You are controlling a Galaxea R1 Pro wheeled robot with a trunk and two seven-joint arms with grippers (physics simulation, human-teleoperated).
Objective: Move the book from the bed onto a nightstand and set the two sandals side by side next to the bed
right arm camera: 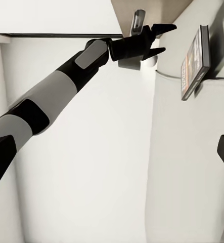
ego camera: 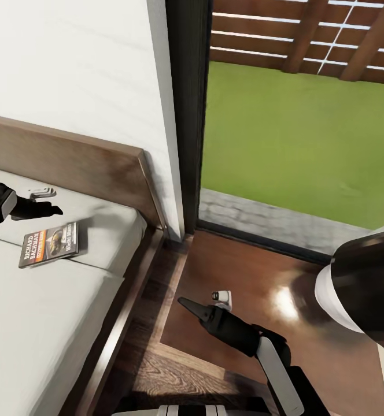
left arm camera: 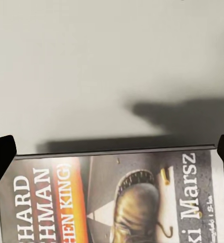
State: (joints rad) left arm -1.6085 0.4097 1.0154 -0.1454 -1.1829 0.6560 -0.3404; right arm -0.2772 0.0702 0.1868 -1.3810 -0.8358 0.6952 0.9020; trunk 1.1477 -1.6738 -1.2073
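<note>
The book (ego camera: 49, 244), a dark paperback with an orange band, lies flat on the bed's light-grey mattress (ego camera: 36, 312) near the headboard (ego camera: 82, 164). My left gripper (ego camera: 48, 209) hovers open just above the book's far edge, holding nothing. In the left wrist view the book's cover (left arm camera: 127, 197) lies between my spread fingertips (left arm camera: 1, 154). The right wrist view shows the left gripper (right arm camera: 160, 36) open beside the book (right arm camera: 194, 63). My right gripper (ego camera: 187, 305) hangs open over the near corner of the glossy reddish-brown nightstand (ego camera: 273, 271). The sandals are out of view.
A small white gadget (ego camera: 41, 190) rests on the mattress by the headboard, and another (ego camera: 221, 297) sits on the nightstand close to the right gripper. Wood floor (ego camera: 151, 323) runs between bed and nightstand. A black-framed window (ego camera: 186, 115) shows lawn and fence.
</note>
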